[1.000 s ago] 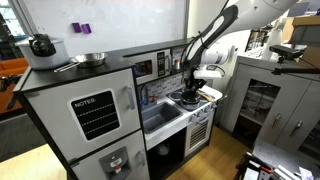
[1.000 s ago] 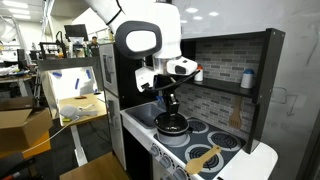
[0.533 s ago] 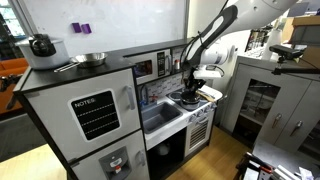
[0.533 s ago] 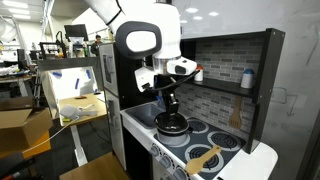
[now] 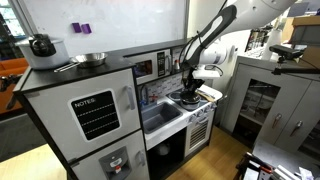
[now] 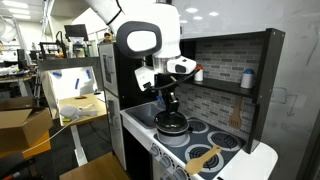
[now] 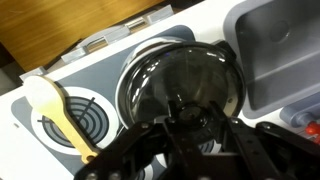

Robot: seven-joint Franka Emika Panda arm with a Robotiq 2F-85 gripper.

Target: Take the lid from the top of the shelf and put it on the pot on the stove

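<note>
Showed the lid [image 7: 180, 80] already seated on the steel pot [image 6: 172, 127] at the edge of the stove [image 7: 95, 80] beside the sink [image 7: 275, 50], gripper [image 7: 195, 122] apparently pinched shut on the lid's knob; judged nearly complete, only release and withdrawal left.

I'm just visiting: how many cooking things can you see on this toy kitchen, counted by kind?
kettle: 1
steel frying pan: 1
pot: 1
lid, sitting on the pot: 1
wooden spatula: 2
Total: 6
</note>
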